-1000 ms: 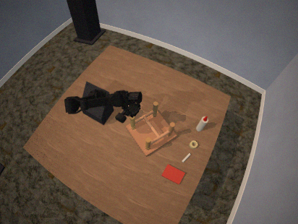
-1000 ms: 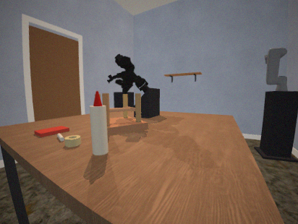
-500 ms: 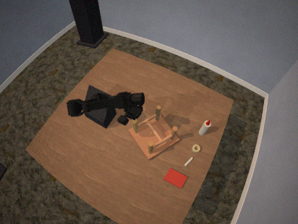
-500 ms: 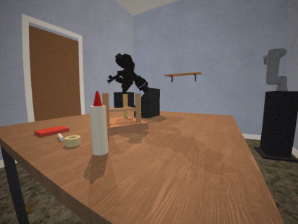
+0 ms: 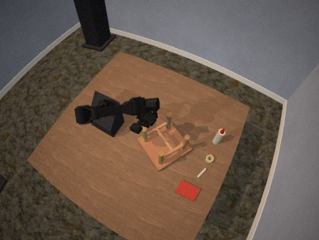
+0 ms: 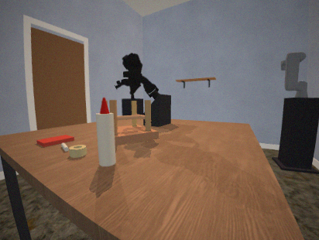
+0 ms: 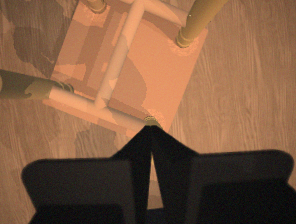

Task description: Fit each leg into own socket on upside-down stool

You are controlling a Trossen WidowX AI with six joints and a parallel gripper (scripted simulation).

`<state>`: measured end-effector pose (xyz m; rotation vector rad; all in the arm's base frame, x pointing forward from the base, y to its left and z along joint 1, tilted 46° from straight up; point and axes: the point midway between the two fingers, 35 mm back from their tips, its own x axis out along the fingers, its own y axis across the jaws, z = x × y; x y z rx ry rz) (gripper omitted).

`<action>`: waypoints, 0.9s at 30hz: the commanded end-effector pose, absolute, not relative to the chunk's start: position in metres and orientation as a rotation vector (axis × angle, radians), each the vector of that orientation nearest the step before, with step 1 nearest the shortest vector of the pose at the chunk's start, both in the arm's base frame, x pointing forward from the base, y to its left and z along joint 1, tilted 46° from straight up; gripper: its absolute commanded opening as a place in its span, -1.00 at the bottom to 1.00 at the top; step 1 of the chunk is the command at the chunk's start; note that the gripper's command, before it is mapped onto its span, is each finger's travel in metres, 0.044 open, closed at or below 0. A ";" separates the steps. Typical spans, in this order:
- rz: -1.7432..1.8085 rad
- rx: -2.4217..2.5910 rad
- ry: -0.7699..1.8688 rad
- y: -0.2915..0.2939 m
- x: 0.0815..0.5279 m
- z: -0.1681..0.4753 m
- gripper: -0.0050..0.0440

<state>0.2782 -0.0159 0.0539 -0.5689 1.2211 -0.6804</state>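
Observation:
The wooden stool lies upside down on the table with its seat flat. All four legs stand upright in the corner sockets, joined by cross rails; they also show in the exterior view. My gripper is shut and empty. It hangs a little above the near left leg. In the wrist view the shut fingertips sit right over that leg's top, with the seat beyond. In the exterior view the arm stands above the legs.
A white glue bottle with a red cap, a tape roll, a small white stick and a red pad lie right of the stool. The arm's black base sits to its left. A black pedestal stands off the table.

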 end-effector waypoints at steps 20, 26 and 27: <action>-0.576 -0.642 1.310 0.007 0.466 0.027 -0.80; -0.561 -0.652 1.319 0.008 0.488 0.015 -0.80; -0.558 -0.651 1.316 0.008 0.495 0.014 -0.80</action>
